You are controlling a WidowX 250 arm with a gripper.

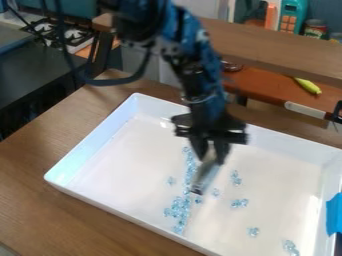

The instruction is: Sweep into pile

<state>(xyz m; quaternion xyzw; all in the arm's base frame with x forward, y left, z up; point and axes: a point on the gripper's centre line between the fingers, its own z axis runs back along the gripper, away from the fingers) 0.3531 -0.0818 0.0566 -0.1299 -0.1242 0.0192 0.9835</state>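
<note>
My gripper (211,145) hangs over the middle of a white rectangular tray (93,155), pointing down. It is shut on a pale, narrow sweeping tool (206,172), blurred, whose dark lower end is low over the tray floor. Small clear-blue pieces (179,207) form an uneven line just left of the tool, densest toward the tray's near side. Looser clusters lie to the right of the tool, such as one piece cluster (239,203) and another cluster (253,231) closer to the front. Whether the tool touches the floor or any pieces, I cannot tell.
Raised tray walls surround the work area on a wooden table (73,220). Blue tape (334,214) is at the tray's right edge. Behind stand a wooden shelf (280,50), a yellow item (308,86) and a toy stove (60,35) at the upper left.
</note>
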